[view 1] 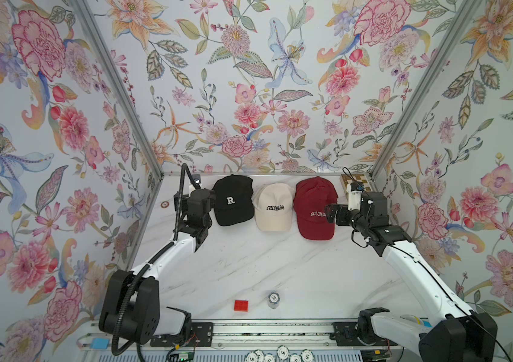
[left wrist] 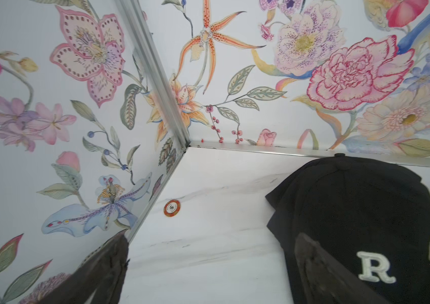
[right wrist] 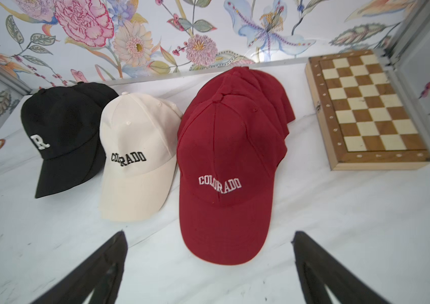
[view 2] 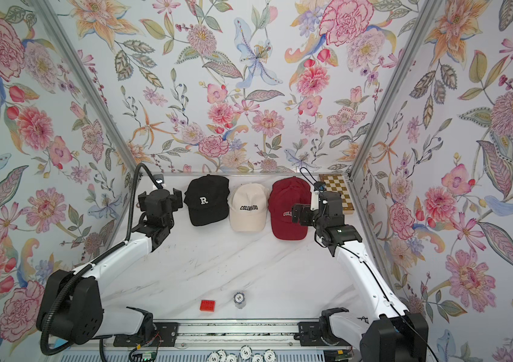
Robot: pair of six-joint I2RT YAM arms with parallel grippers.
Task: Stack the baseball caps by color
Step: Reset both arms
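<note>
On the table point(view 1: 264, 266), the cream caps point(view 1: 274, 208) sit mid-row, with the black caps point(view 1: 232, 200) just beside them on the left-arm side and the dark red caps point(view 1: 314, 207) on the other. Both tools gape wide and empty, each farther out from the cream caps: the left tool point(left wrist: 211, 234) past the black caps, the right tool point(right wrist: 208, 233) past the red. The right wrist view shows the red crowns layered, which the top views barely show.

Left arm point(view 1: 170, 250) and right arm point(view 1: 405, 266): white shells, black joints. Ribbed black conduit point(view 1: 180, 197) follows the left, thin black cable point(view 1: 344, 170) the right. Left gripper point(left wrist: 211, 233) and right gripper point(right wrist: 208, 233): black fingers point(right wrist: 103, 268).
</note>
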